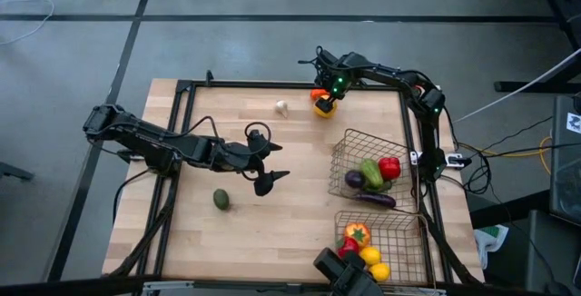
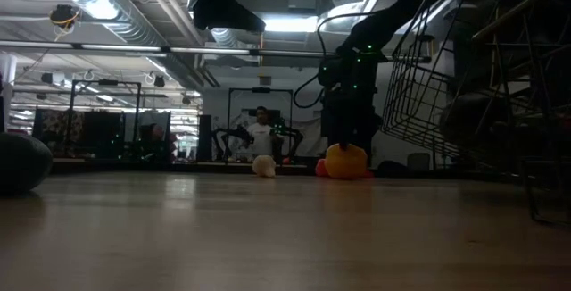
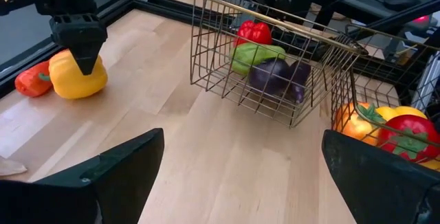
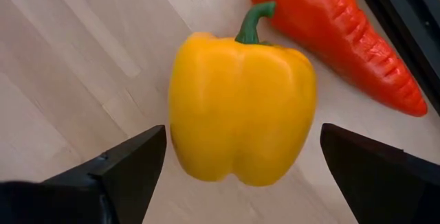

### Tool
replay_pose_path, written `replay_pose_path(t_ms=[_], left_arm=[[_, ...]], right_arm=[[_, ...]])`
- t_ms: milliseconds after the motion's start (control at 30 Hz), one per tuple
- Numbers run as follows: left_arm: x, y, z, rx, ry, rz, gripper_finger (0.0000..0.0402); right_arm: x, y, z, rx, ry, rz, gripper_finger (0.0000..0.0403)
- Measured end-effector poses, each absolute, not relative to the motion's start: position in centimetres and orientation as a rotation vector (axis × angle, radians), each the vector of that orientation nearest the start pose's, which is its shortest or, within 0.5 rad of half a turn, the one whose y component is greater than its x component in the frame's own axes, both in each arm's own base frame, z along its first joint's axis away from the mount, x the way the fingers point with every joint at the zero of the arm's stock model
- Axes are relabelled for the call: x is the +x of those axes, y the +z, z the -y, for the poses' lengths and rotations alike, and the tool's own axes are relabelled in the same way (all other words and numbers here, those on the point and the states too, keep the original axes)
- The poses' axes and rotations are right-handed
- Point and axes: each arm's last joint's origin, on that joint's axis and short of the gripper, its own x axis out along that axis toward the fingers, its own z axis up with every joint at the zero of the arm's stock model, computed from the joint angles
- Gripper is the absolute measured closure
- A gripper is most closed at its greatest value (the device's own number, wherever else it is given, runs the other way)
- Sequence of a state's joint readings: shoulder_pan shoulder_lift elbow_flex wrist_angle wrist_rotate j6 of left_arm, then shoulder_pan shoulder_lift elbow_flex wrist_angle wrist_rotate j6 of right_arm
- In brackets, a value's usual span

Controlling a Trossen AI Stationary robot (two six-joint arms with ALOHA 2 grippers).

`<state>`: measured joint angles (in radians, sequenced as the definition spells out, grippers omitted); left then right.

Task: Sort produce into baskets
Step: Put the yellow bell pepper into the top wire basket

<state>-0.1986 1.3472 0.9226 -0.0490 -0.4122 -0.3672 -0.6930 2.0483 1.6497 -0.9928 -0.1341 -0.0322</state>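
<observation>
I hold my right gripper spread wide over the glossy yellow bell pepper at upper centre — ungrasped. Both wire-mesh baskets are part-filled; white garlic, green avocado and orange pepper remain. Left gripper waits mid-table, open.

We see the orange pepper cut off at the right wrist view's edge. In the low view the yellow pepper hides most of it, and the avocado runs off the frame's edge.

Two dark jointed arms — black cables looped alongside, green lights on the right arm.
</observation>
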Motion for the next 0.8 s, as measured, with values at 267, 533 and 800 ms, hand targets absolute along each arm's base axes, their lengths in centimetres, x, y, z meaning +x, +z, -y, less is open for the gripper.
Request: replay_pose_path(t_ms=[267, 533, 800], left_arm=[[28.98, 27.17, 4.65, -0.217, 0.289, -0.407, 0.0009], [28.98, 27.17, 4.65, -0.217, 0.289, -0.407, 0.0009], [28.99, 27.17, 4.65, -0.217, 0.289, -0.407, 0.0009]], right_arm=[[31.63, 20.35, 25.76, 0.537, -0.444, -1.290, 0.0075], [31.63, 20.41, 25.76, 0.536, -0.444, -1.288, 0.0123], [31.57, 20.40, 25.71, 0.539, -0.443, -1.295, 0.0130]])
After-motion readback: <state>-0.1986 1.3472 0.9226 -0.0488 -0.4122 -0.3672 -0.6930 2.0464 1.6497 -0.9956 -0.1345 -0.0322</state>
